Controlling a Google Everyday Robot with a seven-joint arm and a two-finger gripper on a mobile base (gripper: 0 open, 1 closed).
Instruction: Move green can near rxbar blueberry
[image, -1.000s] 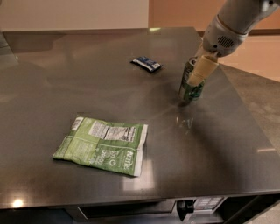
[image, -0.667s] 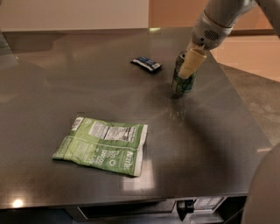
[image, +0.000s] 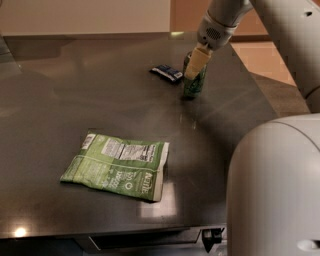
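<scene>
The green can (image: 194, 81) stands on the dark table (image: 75, 100), tilted slightly, just right of the rxbar blueberry (image: 167, 73), a small flat dark blue wrapper with a pale patch. My gripper (image: 196, 64) comes down from the upper right and is shut on the can's upper part, its cream-coloured fingers (image: 196, 61) covering the can's top. A narrow gap lies between the can and the bar.
A flat green snack bag (image: 118, 166) lies at the front left of the table. My arm's pale housing (image: 274, 190) fills the lower right corner. The table's right edge (image: 260, 90) runs well to the right of the can.
My gripper has carried the green can to the left and farther back, from the table's right part to right beside the blue bar. The bag and bar have not moved.
</scene>
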